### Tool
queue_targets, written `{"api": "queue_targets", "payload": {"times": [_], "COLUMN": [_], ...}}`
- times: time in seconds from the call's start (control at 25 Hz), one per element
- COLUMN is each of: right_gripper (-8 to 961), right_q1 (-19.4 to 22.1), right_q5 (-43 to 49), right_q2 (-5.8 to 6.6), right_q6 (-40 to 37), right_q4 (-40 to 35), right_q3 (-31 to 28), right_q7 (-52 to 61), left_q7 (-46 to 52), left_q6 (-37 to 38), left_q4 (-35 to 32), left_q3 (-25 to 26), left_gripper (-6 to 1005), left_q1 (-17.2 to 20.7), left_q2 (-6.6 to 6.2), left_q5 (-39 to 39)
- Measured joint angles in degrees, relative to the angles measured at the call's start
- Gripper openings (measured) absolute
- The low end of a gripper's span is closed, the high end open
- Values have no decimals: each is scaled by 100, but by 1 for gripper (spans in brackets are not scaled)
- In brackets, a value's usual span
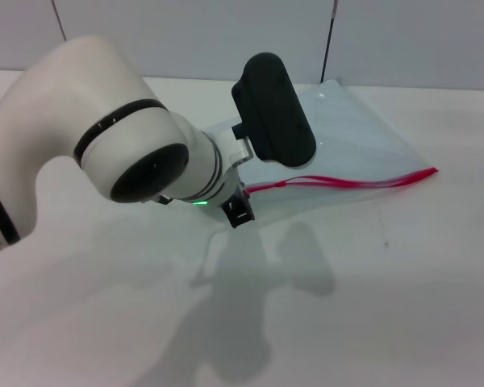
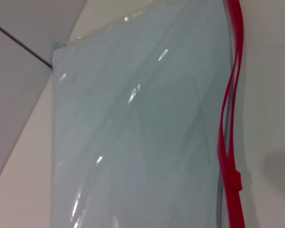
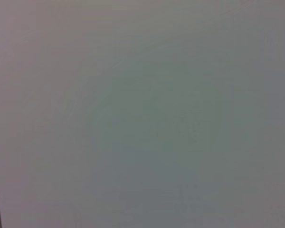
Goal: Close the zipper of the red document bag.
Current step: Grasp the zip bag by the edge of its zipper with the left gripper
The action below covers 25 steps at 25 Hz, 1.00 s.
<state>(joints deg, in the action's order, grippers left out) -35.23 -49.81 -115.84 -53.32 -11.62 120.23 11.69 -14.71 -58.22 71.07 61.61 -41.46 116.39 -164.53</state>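
Observation:
The red document bag (image 1: 351, 133) is a translucent pale blue-grey pouch lying flat on the white table, right of centre. Its zipper (image 1: 347, 182) runs as a thin red strip along the bag's near edge. In the left wrist view the bag (image 2: 137, 133) fills the frame, and the zipper (image 2: 228, 118) shows two red strands standing apart that meet at a small slider (image 2: 234, 180). My left gripper (image 1: 271, 101), a black housing, pinches the bag's left end, at the zipper line. The right gripper is out of view.
The white table (image 1: 387, 282) extends in front of the bag and to its right. A grey panelled wall (image 1: 185, 32) stands close behind the bag. My left arm's large white elbow (image 1: 121, 153) covers the table's left side. The right wrist view shows only a plain grey surface (image 3: 142, 114).

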Motion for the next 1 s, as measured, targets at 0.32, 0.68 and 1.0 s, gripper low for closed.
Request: {"api": "queue_targets", "payload": {"times": [0.32, 0.68, 1.0], "right_gripper": [680, 680, 680], "right_q1": [34, 115, 118], "right_q5": [73, 1270, 3322], "right_q2": [1, 489, 1099], "right_q6": [5, 479, -269], "right_q4": [-213, -901, -1004], "right_q3": [54, 37, -15], "right_q7": [42, 1686, 3593], "left_q7": [7, -397, -661], "left_q6": [315, 916, 1624], "left_q4": [463, 1242, 1658], "left_q3": [187, 540, 719], "left_gripper": [59, 60, 62], "left_q1": [268, 921, 1357], "left_q2": [-21, -26, -18], "left_q5": [-1, -1, 0]}}
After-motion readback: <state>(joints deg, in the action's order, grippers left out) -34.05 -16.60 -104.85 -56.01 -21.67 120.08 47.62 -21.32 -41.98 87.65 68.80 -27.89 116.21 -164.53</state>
